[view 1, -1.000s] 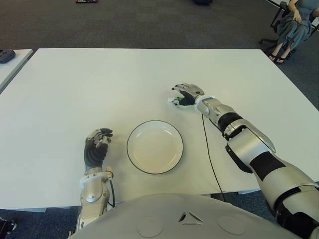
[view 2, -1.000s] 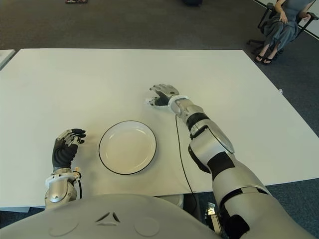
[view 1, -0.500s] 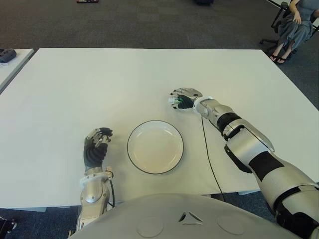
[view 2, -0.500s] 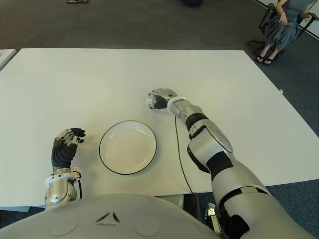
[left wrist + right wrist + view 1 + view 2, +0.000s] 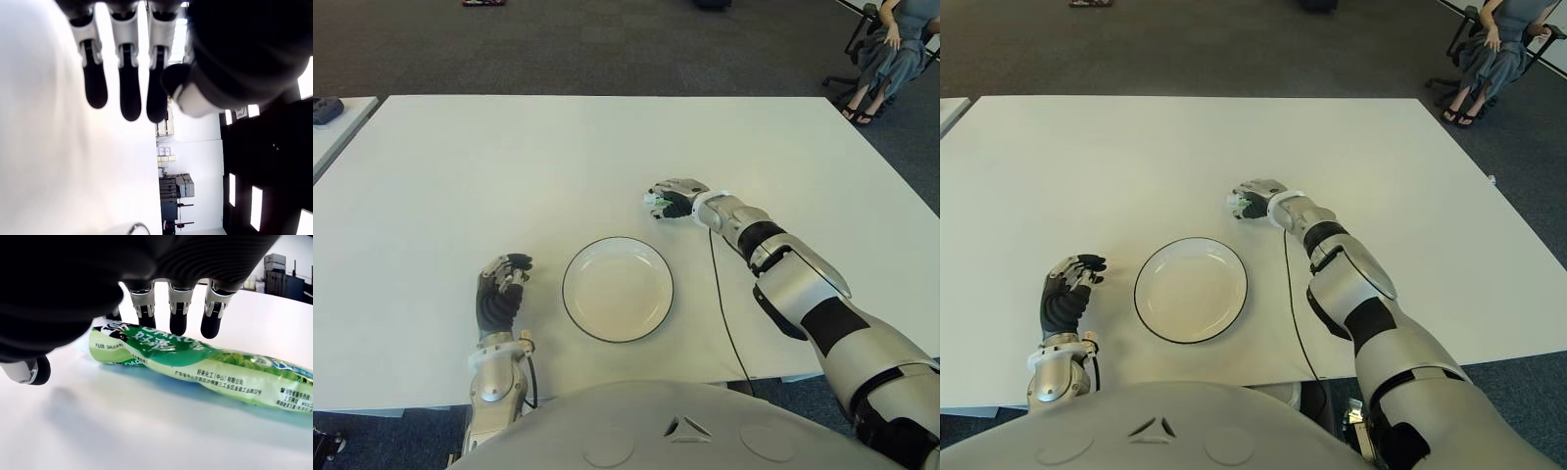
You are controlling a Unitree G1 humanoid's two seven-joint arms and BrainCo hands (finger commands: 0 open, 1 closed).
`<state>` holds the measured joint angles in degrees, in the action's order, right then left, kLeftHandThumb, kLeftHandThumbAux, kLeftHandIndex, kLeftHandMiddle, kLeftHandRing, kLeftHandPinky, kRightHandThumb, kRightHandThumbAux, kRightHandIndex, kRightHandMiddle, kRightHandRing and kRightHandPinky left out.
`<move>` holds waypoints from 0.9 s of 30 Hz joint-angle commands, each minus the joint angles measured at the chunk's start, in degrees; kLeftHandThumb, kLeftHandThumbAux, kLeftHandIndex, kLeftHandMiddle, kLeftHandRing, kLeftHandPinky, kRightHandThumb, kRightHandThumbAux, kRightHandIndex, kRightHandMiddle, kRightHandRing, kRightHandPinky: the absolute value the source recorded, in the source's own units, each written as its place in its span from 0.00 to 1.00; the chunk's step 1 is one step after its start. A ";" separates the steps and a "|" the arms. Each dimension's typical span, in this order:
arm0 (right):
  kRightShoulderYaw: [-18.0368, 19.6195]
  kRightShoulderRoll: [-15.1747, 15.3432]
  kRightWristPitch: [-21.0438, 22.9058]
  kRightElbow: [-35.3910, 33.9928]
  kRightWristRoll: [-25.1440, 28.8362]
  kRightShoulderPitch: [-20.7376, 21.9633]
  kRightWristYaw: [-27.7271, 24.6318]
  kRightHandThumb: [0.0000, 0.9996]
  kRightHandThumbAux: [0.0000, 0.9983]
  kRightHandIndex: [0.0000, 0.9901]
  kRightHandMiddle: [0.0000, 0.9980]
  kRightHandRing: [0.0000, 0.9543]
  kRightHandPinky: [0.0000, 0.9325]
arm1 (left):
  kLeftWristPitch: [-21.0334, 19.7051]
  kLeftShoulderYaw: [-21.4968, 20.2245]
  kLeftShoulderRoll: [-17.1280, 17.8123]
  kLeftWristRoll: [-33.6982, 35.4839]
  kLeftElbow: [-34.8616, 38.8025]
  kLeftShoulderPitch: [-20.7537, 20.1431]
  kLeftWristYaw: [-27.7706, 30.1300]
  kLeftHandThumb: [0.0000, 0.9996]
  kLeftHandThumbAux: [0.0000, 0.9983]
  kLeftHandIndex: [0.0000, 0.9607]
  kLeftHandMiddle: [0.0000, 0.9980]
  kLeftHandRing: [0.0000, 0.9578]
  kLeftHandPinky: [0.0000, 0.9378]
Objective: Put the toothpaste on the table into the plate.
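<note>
Toothpaste (image 5: 195, 364), a green and white tube, lies flat on the white tabletop (image 5: 509, 166), beyond the plate (image 5: 618, 289) and a little to the robot's right of it, apart from the rim. The right hand (image 5: 673, 198) is over the tube: in the right wrist view its fingers (image 5: 179, 313) arch down behind the tube with the thumb on the near side, not closed on it, so the tube rests on the surface and is not lifted. The left hand (image 5: 501, 294) shows just left of the plate, fingers loosely curled and holding nothing. The plate is white with a dark rim and has nothing in it. Around the tabletop is dark grey carpet (image 5: 607, 49). A second pale table's corner (image 5: 337, 122) shows at the far left, and a person sits on a chair (image 5: 857, 44) at the far right corner of the room.
</note>
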<state>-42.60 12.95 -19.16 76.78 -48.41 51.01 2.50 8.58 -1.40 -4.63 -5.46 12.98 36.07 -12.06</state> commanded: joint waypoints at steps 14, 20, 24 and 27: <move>-0.84 -0.40 2.99 1.26 -0.85 0.32 -3.41 0.48 0.26 0.00 0.00 0.00 0.00 | 2.68 0.04 0.09 0.24 1.06 3.18 0.23 0.71 0.72 0.44 0.43 0.44 0.45; 0.75 0.46 3.17 1.24 0.40 -0.31 -3.06 0.44 0.27 0.00 0.00 0.00 0.00 | 1.01 -0.22 0.52 0.27 1.85 3.66 0.62 0.71 0.72 0.44 0.44 0.44 0.43; 1.61 0.89 3.21 1.28 0.82 -0.75 -2.57 0.40 0.27 0.00 0.00 0.00 0.00 | 0.30 0.01 0.50 0.15 2.90 4.26 0.66 0.71 0.72 0.44 0.42 0.43 0.44; 2.19 1.07 3.26 1.28 1.14 -0.94 -2.33 0.38 0.28 0.00 0.00 0.00 0.00 | 0.81 0.06 0.69 0.14 3.05 4.48 0.78 0.70 0.73 0.44 0.42 0.43 0.44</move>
<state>-41.05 13.01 -17.10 77.18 -47.95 51.53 0.39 9.66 -1.39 -3.97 -5.07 15.73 39.96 -12.05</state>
